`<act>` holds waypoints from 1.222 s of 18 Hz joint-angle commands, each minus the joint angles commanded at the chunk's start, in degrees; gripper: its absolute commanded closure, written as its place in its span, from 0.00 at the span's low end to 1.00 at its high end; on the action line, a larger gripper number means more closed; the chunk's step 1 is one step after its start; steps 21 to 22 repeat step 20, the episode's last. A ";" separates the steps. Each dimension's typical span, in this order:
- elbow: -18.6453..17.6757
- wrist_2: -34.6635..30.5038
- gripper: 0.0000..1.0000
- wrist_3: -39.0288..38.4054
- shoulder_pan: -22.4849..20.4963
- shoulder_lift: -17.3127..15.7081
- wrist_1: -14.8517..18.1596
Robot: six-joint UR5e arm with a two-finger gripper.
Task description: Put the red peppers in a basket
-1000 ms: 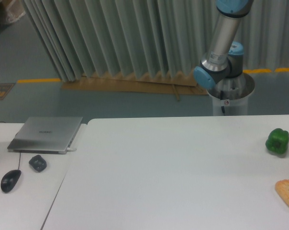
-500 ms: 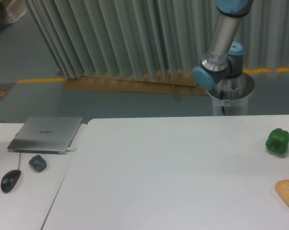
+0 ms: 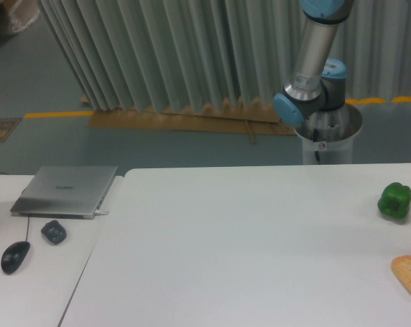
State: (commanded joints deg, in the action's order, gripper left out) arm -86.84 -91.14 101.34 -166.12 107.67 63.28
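The red pepper and the basket are out of view. Only the arm's base and lower links (image 3: 313, 75) show, behind the table's far right edge; the arm rises out of the top of the frame. The gripper itself is out of view. A green bell pepper (image 3: 395, 200) sits on the white table (image 3: 246, 245) near its right edge.
A bread-like orange piece (image 3: 409, 275) lies at the right edge, in front of the green pepper. On the left side table are a closed grey laptop (image 3: 66, 191), a small dark object (image 3: 54, 232) and a black mouse (image 3: 14, 257). A pleated curtain hangs behind.
The arm's upper link has leaned slightly to the left. Nothing on the table has moved.
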 joint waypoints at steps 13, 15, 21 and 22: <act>-5.97 3.34 0.00 -4.92 13.36 -6.59 6.50; -7.81 3.34 0.00 -4.92 13.54 -7.90 6.59; -8.44 2.90 0.00 -7.56 14.25 -8.09 6.77; -8.44 2.90 0.00 -7.56 14.25 -8.09 6.77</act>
